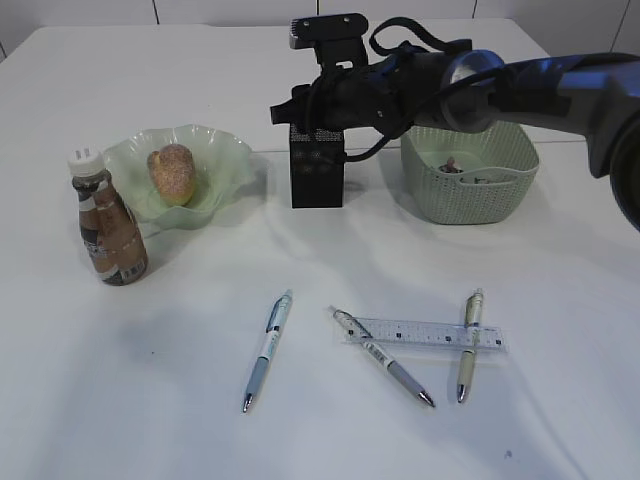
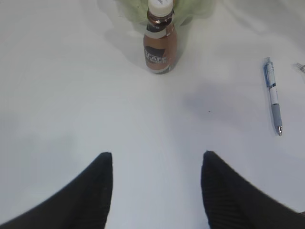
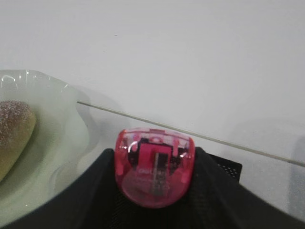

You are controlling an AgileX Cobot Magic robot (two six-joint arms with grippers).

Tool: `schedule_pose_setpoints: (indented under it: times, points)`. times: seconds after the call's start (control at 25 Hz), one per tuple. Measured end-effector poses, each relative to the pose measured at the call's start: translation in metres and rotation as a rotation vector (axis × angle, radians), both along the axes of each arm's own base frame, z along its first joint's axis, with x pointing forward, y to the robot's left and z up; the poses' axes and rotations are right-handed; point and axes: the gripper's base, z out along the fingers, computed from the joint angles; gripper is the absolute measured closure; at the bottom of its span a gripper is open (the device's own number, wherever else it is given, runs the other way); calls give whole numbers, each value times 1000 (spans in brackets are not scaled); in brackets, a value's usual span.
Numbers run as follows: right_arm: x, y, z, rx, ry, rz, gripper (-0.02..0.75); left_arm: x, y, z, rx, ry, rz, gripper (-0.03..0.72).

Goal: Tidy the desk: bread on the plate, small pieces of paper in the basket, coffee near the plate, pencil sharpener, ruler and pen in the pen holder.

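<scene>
I hold the pink pencil sharpener (image 3: pixel 154 167) between my right gripper (image 3: pixel 154 191) jaws, above the pen holder (image 1: pixel 318 168), at three o'clock of the plate (image 1: pixel 228 150). It seems light, hard and slippery. My left gripper (image 2: pixel 157 188) stands open and empty.

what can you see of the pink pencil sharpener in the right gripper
The pencil sharpener is a small rounded shell of translucent pink-red plastic with a darker mechanism showing inside. It sits between the black fingers of the right gripper, which flank it on both sides, above the black mesh pen holder.
</scene>
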Motion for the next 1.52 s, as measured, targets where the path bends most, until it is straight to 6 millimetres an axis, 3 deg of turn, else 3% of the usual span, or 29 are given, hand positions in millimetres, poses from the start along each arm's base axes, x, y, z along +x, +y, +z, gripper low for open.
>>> schedule_pose_setpoints:
  times: [0.76,0.92,1.12,1.16,1.28,1.36,1.52]
  points:
    - [1,-1,4,20,27,-27,298,0,0,0,-3,1,-1,276]
    - [3,-2,16,18,48,-57,298,0,0,0,-3,1,-1,276]
    - [1,-7,45,4,80,-107,299,0,0,0,-3,1,-1,276]
    - [-4,-11,62,-3,91,-125,299,0,0,0,-3,1,-1,276]
    - [-13,-16,78,-35,120,-133,299,0,0,0,-3,1,-1,276]
    - [-13,-16,78,-35,120,-133,299,0,0,0,-3,1,-1,276]
    - [-33,-23,102,-100,226,-112,299,0,0,0,-3,1,-1,276]
